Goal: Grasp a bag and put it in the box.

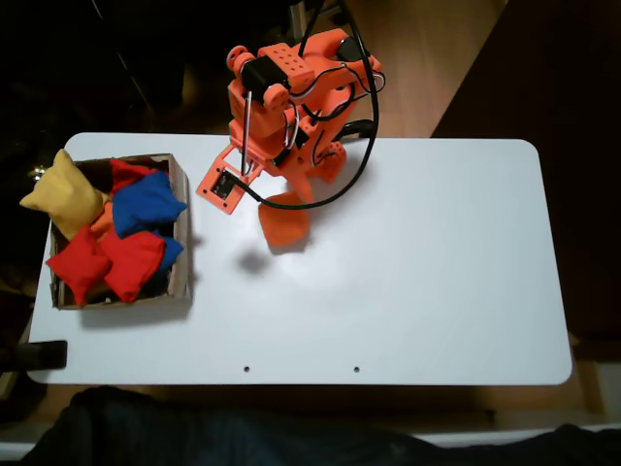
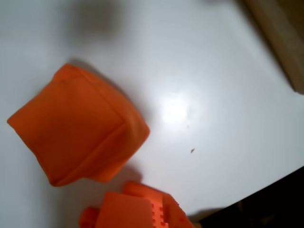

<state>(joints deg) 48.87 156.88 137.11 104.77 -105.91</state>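
Where the worktop's [image 1: 437, 291] left edge lies, we see the box [image 1: 180, 243] heaped with red, blue and yellow beanbags. Near the rear edge, left of centre, sits the bag [image 2: 78, 128]: plump, squarish, orange. We can tell the gripper [image 1: 281, 216] isn't gripping it.

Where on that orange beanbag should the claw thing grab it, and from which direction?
Probably from above, across the plump middle of the orange beanbag. It lies flat on the white table with open space all round, and its soft, squarish cloth body should bunch up between the fingers. The gripper sits right beside it in the wrist view; whether its jaws are open or shut is unclear.
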